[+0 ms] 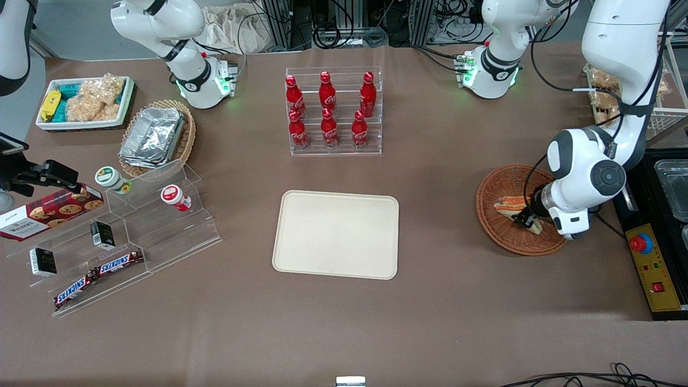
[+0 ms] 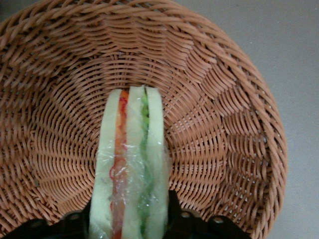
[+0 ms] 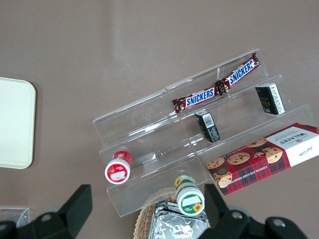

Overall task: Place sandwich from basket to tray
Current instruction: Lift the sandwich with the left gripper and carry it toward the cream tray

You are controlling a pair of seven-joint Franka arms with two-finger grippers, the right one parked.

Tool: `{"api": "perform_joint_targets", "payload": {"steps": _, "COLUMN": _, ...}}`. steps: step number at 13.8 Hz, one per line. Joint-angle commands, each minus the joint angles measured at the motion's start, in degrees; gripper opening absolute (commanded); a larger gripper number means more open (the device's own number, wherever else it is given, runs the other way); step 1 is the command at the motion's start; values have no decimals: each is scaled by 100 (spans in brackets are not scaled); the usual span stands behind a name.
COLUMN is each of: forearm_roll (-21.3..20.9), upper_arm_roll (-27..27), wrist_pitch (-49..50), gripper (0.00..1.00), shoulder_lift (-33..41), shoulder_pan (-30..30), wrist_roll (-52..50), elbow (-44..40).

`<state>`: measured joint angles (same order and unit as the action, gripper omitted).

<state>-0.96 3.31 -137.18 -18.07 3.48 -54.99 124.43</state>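
Note:
The reddish-brown wicker basket (image 1: 497,185) (image 2: 224,124) sits toward the working arm's end of the table. In it is the clear-wrapped sandwich (image 1: 510,206) (image 2: 130,159), a pale wedge with orange and green filling. My gripper (image 1: 529,220) (image 2: 130,221) is down inside the basket, shut on the sandwich's wide end, with one black finger against each bread face. The sandwich's pointed end reaches toward the basket's middle. The cream rectangular tray (image 1: 336,234) (image 3: 15,124) lies flat at the table's centre with nothing on it.
An acrylic rack of red cola bottles (image 1: 333,110) stands farther from the front camera than the tray. Toward the parked arm's end are a stepped acrylic display of snacks (image 1: 123,242), a tan basket of foil containers (image 1: 156,137) and a white snack bin (image 1: 86,102). A control box (image 1: 650,266) lies beside the basket.

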Motion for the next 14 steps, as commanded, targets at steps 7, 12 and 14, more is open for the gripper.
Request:
{"api": "perform_joint_targets", "payload": {"steps": 7, "forearm_roll": -9, "upper_arm_roll": 1194, "wrist_pitch": 2925, "gripper": 0, "shoulder_lift": 779, "shoulder_pan": -172, "wrist_roll": 753, "elbow": -2167}}
{"api": "perform_joint_targets", "payload": {"steps": 12, "forearm_roll": -756, "upper_arm_roll": 2893, "wrist_pitch": 1969, "gripper": 0, "shoulder_lift": -27, "shoulder_pan": -355, "wrist_roll": 1201, "elbow": -2204}}
{"api": "perform_joint_targets", "payload": {"steps": 14, "forearm_roll": -1219, "upper_arm_roll": 2903, "wrist_pitch": 1389, "gripper": 0, "shoulder_lift": -528, "shoulder_pan": -820, "wrist_roll": 1306, "elbow": -2204}}
